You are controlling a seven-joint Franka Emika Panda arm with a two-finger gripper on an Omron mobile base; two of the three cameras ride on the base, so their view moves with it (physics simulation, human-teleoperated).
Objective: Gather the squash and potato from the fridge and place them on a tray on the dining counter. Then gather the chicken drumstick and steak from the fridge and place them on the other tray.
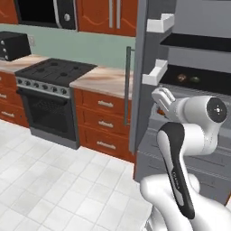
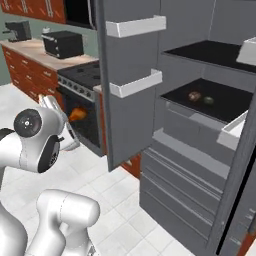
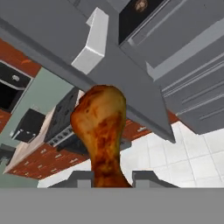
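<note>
Jaws pinch drumstick (image 3: 99, 127) by its thin end, outside open fridge (image 2: 200, 145); potato (image 2: 194, 95), squash (image 2: 208, 100) on shelf. Risk: bulky end swings, slips mid-carry.

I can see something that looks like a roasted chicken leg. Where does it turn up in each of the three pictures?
Left base view: a small orange bit of the chicken drumstick peeks out beside the white wrist, at centre right.
Right base view: an orange lump at the left, in front of the oven.
Hand view: large and central, with the tool shut on its narrow end.
Shared landmark: the open fridge door.
</note>
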